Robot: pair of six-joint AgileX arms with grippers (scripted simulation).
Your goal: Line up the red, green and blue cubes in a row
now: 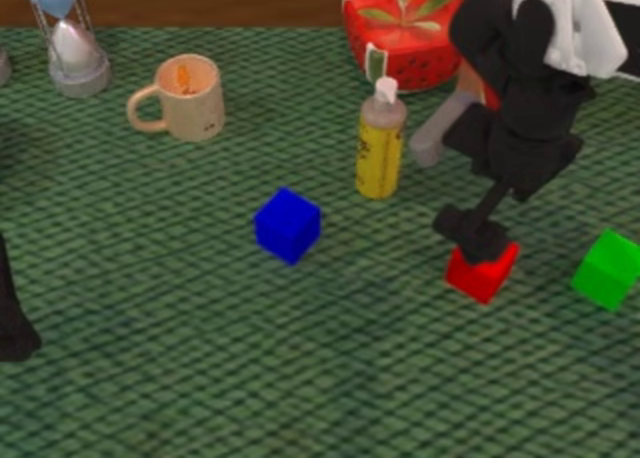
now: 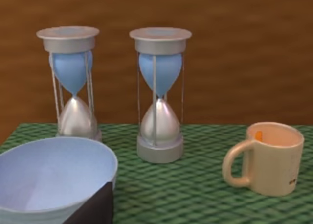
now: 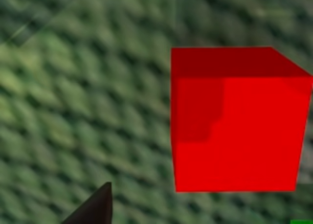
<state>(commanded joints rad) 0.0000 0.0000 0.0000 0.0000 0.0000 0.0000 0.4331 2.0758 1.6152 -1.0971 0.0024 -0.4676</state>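
The left arm (image 1: 12, 318) is sitting parked at the table's left edge. The blue cube (image 1: 288, 224) is resting near the table's middle, well left of the others. The right gripper (image 1: 478, 240) is hanging directly over the red cube (image 1: 483, 269), not touching it; whether its fingers are clenched, I cannot tell. The green cube (image 1: 607, 269) is lying just right of the red one, apart.

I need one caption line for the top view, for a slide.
Right gripper over the red cube, between the blue cube and green cube.
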